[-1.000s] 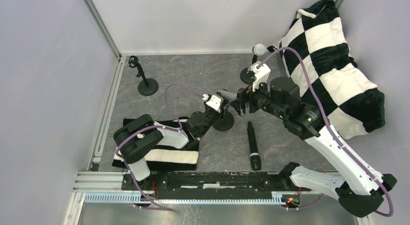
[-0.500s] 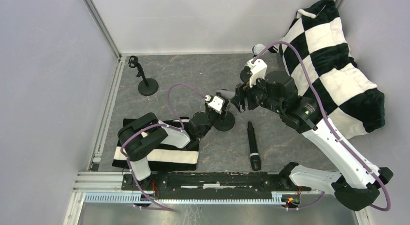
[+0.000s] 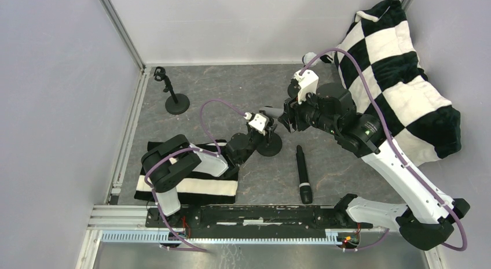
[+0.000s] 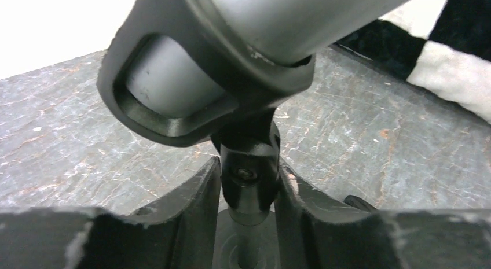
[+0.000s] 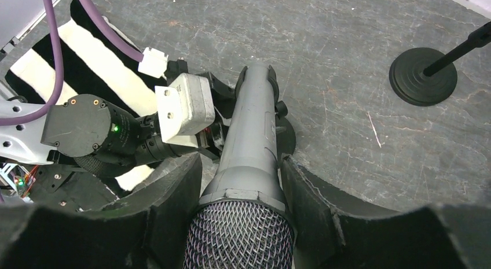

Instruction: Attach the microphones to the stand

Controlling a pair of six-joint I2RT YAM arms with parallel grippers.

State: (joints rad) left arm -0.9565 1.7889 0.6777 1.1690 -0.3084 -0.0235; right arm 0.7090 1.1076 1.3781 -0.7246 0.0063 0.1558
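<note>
Near edge, right of centre: black microphone (image 3: 303, 175) lying flat on the surface (image 3: 231, 87), apart from both arms, mesh head toward me.

Near left: striped black-and-white cloth (image 3: 191, 189) under my left arm.

Centre: middle stand (image 3: 271, 146), round base on the surface. My left fingers (image 3: 266, 135) are closed on its neck just under the clip (image 4: 173, 115). In the left wrist view one finger presses each side of the black swivel joint (image 4: 249, 179).

The silver-grey microphone (image 5: 250, 142) sits in that clip, its body passing through the ring. It is tilted, with the tail end low and the mesh head raised toward my right arm.

My right fingers (image 3: 287, 121) grip this microphone at the collar just below the mesh head, one finger tight on each side.

Far left: a second stand (image 3: 173, 98), upright, well apart from everything else.

Far right: a pale mesh head (image 3: 310, 56) shows just past my right wrist. The rest is hidden, so I cannot tell how it is seated.

Beyond it, a black-and-white checkered cushion (image 3: 399, 78) lies against the right wall.
</note>
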